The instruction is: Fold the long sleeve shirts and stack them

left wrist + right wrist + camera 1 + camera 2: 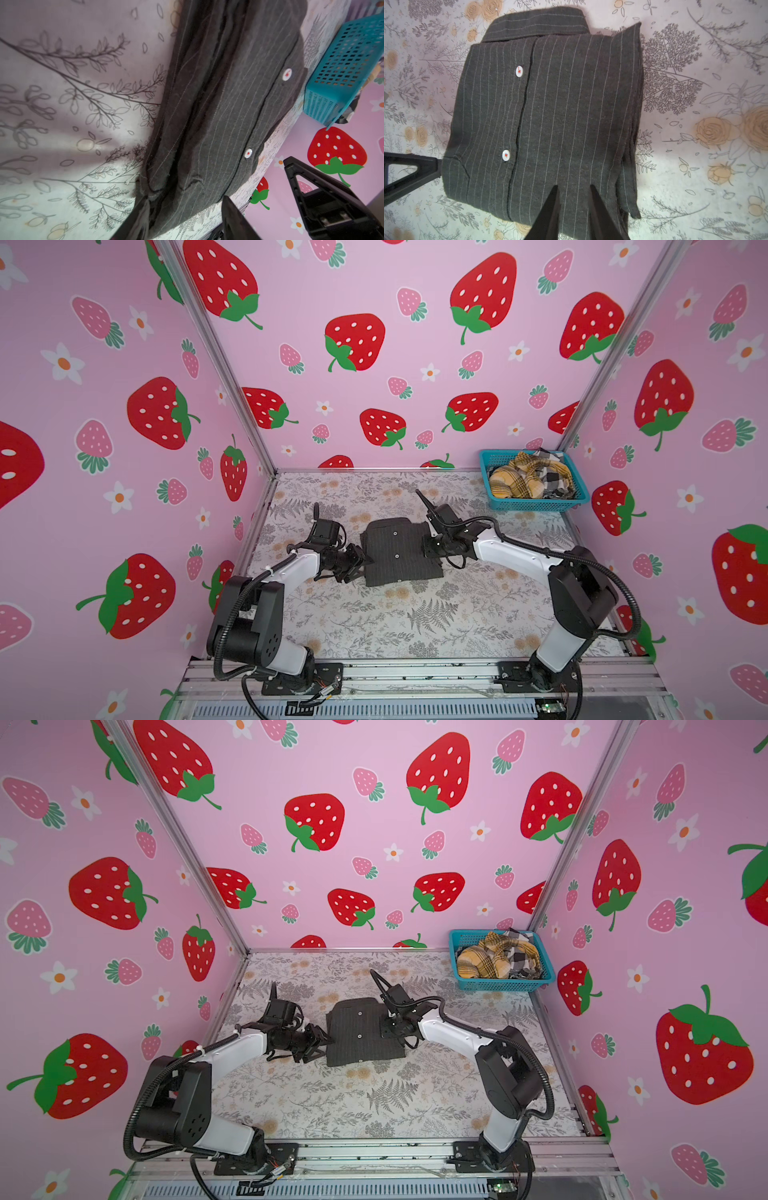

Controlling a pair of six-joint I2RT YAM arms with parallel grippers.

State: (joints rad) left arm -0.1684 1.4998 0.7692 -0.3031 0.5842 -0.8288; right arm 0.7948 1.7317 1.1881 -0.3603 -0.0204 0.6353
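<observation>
Status: charcoal pinstripe shirt (399,556) lies mid-table (374,626) as a compact rectangle, buttons up, collar toward the back wall. My read is that the fold on this one is finished or at its last tidy.

Left gripper (360,566) sits low at the shirt's left edge, jaws apart. In the left wrist view the layered edge lies in the gap, not pinched as far as I can see.

Right gripper (573,187) is over the shirt's right half, jaws a narrow slot apart, with flat cloth showing between the fingertips. I can't tell whether the tips touch the fabric or hover just off it.

Teal mesh basket (536,506) is in the far right corner, well apart from the folded shirt. Mustard plaid shirt (523,481) and black-and-white check shirt (556,477) are bunched inside it, unfolded. So roughly one of three is folded, with no stack yet.

Next, I'd say: lift both arms clear without dragging the top layer. The left-edge layers look loose and could splay. Then the right arm, being nearer, goes to the basket. The two shirts lie over each other, so it should pinch one only and lift high to separate them.
</observation>
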